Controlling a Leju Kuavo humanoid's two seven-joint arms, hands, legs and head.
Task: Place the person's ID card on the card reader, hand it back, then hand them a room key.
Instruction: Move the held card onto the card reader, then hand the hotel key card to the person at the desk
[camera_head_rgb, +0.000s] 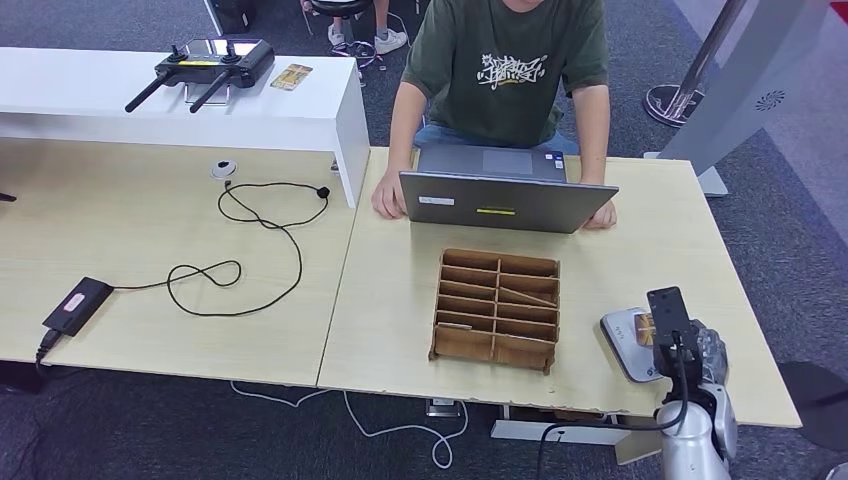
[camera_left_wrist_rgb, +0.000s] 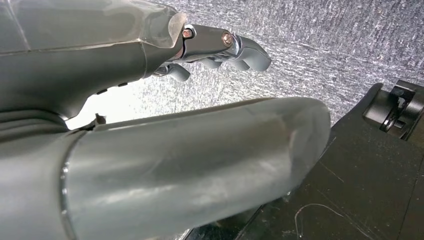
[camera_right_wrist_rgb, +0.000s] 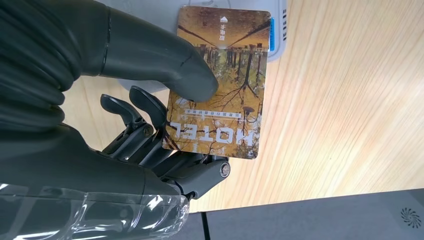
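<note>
My right hand is at the table's front right corner and pinches a yellow card printed HOTEL between the thumb and the fingers below it. The card lies over the grey card reader, whose edge shows behind the card. I cannot tell whether card and reader touch. A second yellow card lies on the white shelf at the far left. My left hand hangs over grey carpet and holds nothing, with its fingers apart from the thumb.
A person in a green T-shirt sits across the table with both hands beside a grey laptop. A wooden compartment tray stands mid-table. A black cable, a power brick and a controller are to the left.
</note>
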